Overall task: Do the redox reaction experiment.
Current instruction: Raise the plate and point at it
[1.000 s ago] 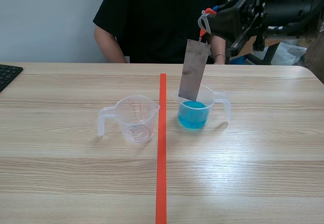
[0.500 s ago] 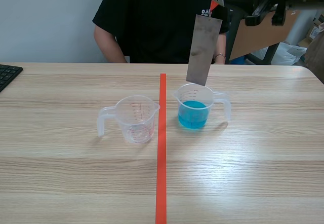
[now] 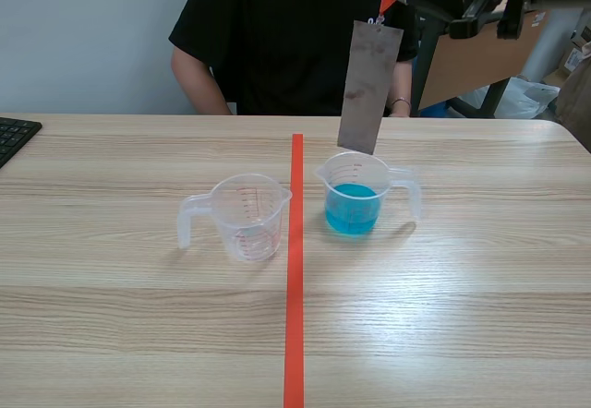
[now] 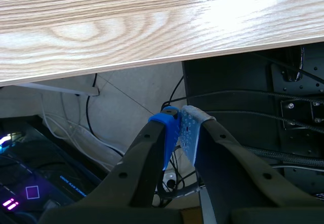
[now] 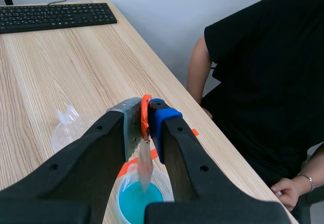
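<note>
A grey metal strip (image 3: 369, 88) with an orange tab at its top hangs upright above the measuring cup of blue liquid (image 3: 353, 196); its lower end is just over the cup's rim. My right gripper (image 5: 147, 113) is shut on the strip's orange tab, high above the table, with the strip (image 5: 145, 169) pointing down at the blue cup (image 5: 135, 201). An empty clear measuring cup (image 3: 245, 216) stands left of the red tape line. My left gripper (image 4: 179, 129) is shut on nothing, below the table's edge.
A person in a black shirt (image 3: 295, 30) sits across the table, a hand (image 5: 286, 186) resting near the far edge. A black keyboard (image 5: 53, 16) lies at the table's left end. The empty cup (image 5: 71, 130) is beside the blue one.
My right gripper has lifted the metal strip up out of the blue liquid; its lower end now hangs over the cup's rim.
</note>
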Action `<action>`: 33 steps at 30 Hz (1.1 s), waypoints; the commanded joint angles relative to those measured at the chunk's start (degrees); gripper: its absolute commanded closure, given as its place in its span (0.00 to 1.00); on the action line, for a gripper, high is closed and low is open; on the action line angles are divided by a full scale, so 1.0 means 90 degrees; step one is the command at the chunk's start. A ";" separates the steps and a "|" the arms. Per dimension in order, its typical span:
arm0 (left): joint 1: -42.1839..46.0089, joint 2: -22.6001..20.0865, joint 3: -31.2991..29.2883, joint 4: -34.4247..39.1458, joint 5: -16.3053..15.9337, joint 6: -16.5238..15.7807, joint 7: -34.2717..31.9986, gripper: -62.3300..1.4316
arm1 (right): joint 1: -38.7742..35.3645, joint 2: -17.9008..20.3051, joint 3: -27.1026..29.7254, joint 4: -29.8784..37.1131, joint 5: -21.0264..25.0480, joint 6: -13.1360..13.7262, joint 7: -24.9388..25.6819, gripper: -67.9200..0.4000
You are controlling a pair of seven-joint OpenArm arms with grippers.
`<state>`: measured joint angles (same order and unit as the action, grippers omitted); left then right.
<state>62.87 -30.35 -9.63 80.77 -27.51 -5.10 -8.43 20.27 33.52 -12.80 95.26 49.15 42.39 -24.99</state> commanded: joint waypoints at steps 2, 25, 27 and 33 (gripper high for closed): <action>0.0012 -0.0005 -0.0015 0.0075 -0.0017 -0.0019 -0.0085 0.91 | 0.0143 0.0068 0.0102 0.0090 0.0121 0.0036 0.0073 0.97; -0.1460 -0.2674 0.0100 0.0075 -0.0019 -0.1263 -0.0520 0.91 | 0.0143 0.0066 0.0102 0.0090 0.0121 0.0036 0.0024 0.97; -0.1928 -0.2902 0.0209 0.0075 -0.0029 -0.1382 -0.0522 0.91 | 0.0143 0.0066 0.0102 0.0090 0.0121 0.0036 0.0024 0.97; -0.3337 -0.3376 0.0886 0.0102 -0.0044 -0.1962 -0.0755 0.91 | 0.0143 0.0063 0.0102 0.0090 0.0121 0.0036 0.0024 0.97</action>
<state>33.95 -61.25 -2.35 80.75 -27.49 -22.65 -14.00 20.27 33.52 -12.80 95.26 49.39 42.39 -25.58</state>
